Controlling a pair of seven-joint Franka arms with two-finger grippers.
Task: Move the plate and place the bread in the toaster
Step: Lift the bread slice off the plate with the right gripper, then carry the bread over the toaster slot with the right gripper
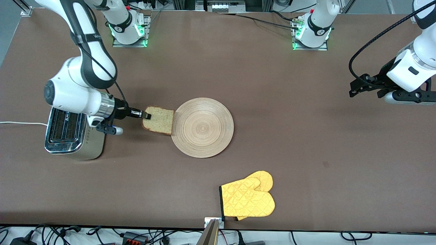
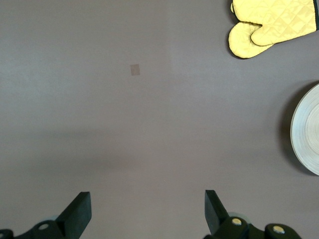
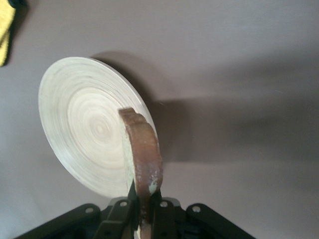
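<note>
My right gripper is shut on the bread, a tan slice with a brown crust, and holds it up between the toaster and the plate. In the right wrist view the bread stands edge-on between my fingers, with the plate under it. The round light-wood plate lies flat mid-table. The two-slot chrome toaster stands toward the right arm's end, its slots empty. My left gripper is open and empty, held over bare table at the left arm's end; it waits.
A yellow quilted oven mitt lies near the table's front edge, nearer the front camera than the plate; it also shows in the left wrist view. The toaster's white cord runs off toward the table's end.
</note>
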